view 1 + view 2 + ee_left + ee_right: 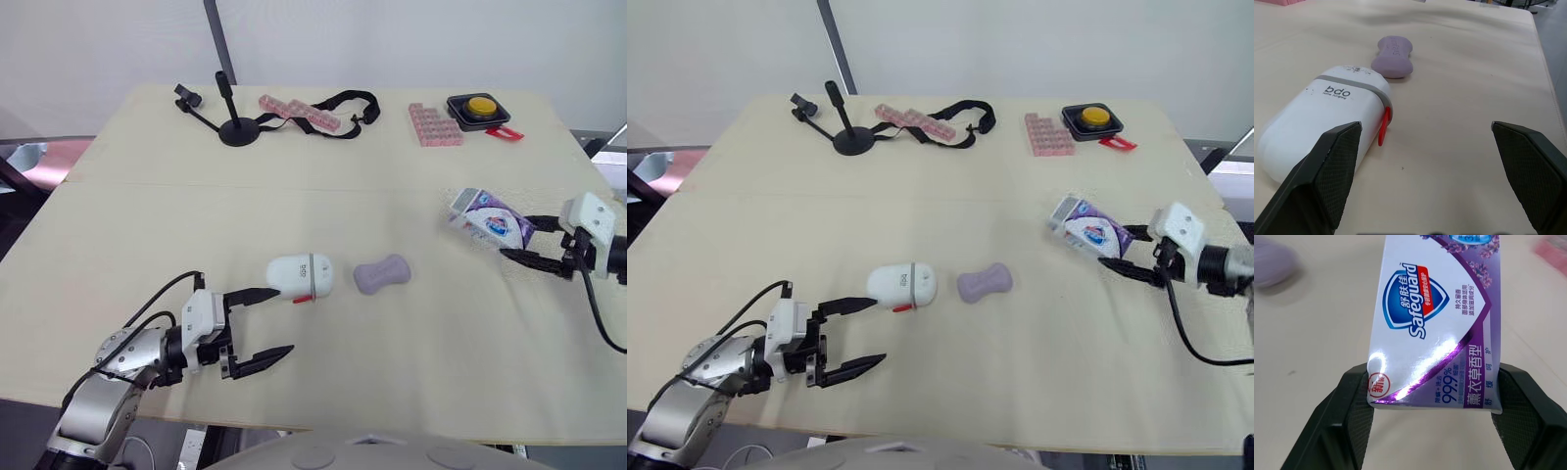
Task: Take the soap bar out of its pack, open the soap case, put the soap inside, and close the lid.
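A lilac soap bar [381, 274] lies bare on the beige table [411, 372], just right of the white soap case [301, 277]. The case lies on its side with its lid closed and a red latch [1383, 126] at the seam. My left gripper [282, 321] stands open near the table's front edge, one fingertip close to the case's left end and nothing between its fingers. At the right edge, my right gripper [517, 237] is shut on the purple and white soap pack [1437, 318], holding it by one end, with the rest of the pack [487, 217] pointing toward the table's middle.
At the back stand a black tripod stand [233, 122], a pink pill organiser [299, 113] with a black strap [343, 101], a second pink organiser [434, 124] and a yellow push button [479, 108]. The soap bar lies between the case and the pack.
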`<action>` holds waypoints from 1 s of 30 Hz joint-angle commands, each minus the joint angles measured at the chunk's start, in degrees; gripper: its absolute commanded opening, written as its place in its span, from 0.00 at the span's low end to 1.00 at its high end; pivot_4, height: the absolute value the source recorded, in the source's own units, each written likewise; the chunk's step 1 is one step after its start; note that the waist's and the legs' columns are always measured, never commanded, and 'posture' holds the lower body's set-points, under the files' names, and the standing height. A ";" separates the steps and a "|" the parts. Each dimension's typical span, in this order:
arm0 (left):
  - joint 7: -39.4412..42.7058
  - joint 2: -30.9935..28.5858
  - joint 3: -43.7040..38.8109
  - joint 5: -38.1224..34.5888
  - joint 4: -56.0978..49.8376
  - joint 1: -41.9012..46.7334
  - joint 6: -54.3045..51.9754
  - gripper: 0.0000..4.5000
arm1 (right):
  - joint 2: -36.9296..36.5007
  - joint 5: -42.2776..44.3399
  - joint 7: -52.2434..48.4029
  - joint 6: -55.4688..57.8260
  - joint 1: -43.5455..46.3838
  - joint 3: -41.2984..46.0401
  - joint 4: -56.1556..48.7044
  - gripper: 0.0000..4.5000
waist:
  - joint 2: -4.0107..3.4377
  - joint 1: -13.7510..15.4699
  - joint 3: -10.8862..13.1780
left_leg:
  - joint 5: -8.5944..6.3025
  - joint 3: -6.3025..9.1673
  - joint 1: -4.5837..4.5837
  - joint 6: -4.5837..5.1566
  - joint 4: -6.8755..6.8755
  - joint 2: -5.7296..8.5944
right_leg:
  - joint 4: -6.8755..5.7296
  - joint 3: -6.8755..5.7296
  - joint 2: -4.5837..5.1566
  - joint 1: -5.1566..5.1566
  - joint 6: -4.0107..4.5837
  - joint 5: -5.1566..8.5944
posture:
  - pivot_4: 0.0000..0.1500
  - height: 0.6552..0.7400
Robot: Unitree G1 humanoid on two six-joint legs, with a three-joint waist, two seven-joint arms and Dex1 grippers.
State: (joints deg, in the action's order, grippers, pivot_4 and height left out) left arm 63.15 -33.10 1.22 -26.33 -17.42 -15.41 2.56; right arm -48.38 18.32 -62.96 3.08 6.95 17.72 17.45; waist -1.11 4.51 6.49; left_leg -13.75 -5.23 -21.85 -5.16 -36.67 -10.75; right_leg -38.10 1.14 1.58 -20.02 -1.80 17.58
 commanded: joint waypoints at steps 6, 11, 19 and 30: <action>-1.26 -1.07 -0.74 -1.77 -5.39 0.25 -2.38 1.00 | 6.33 1.96 20.20 9.58 -3.18 8.62 -2.43 0.74 | -0.05 -0.15 -0.02 | -0.01 -0.01 0.22 -0.02 0.04 0.05 | 0.00 0.03 0.04 0.05 -0.07 0.04 | 1.00 1.00; -2.55 -1.42 -0.49 -1.95 -7.48 0.84 -4.81 1.00 | 5.78 2.29 23.53 18.06 -2.53 7.29 -6.23 0.74 | -0.06 -0.17 -0.03 | -0.03 -0.02 0.38 -0.13 0.29 0.04 | 0.16 0.02 0.03 0.28 -0.15 0.08 | 1.00 1.00; -2.26 -0.99 -0.56 -2.04 -6.40 1.92 -5.18 1.00 | 6.19 2.32 28.16 26.12 2.82 7.29 -5.63 0.74 | -0.07 -0.03 -0.03 | -0.06 -0.02 0.37 -0.21 0.29 0.05 | 0.16 0.01 0.02 0.28 -0.23 0.13 | 1.00 1.00; -0.21 0.16 0.22 -0.96 -4.65 -1.23 -0.77 1.00 | 5.63 2.89 27.28 27.93 4.03 7.15 -3.80 0.89 | -0.08 0.11 -0.04 | -0.13 -0.02 0.34 -0.32 0.29 0.05 | 0.20 0.01 0.02 0.29 -0.29 0.16 | 1.00 1.00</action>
State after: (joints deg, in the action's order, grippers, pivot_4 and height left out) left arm 62.16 -32.75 1.77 -27.01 -22.00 -16.23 0.04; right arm -41.62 20.18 -35.41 31.12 10.18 23.37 14.33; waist -1.19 4.62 6.45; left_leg -13.88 -5.25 -21.50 -5.48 -36.38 -10.69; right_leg -37.90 1.15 1.60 -19.74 -2.09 17.74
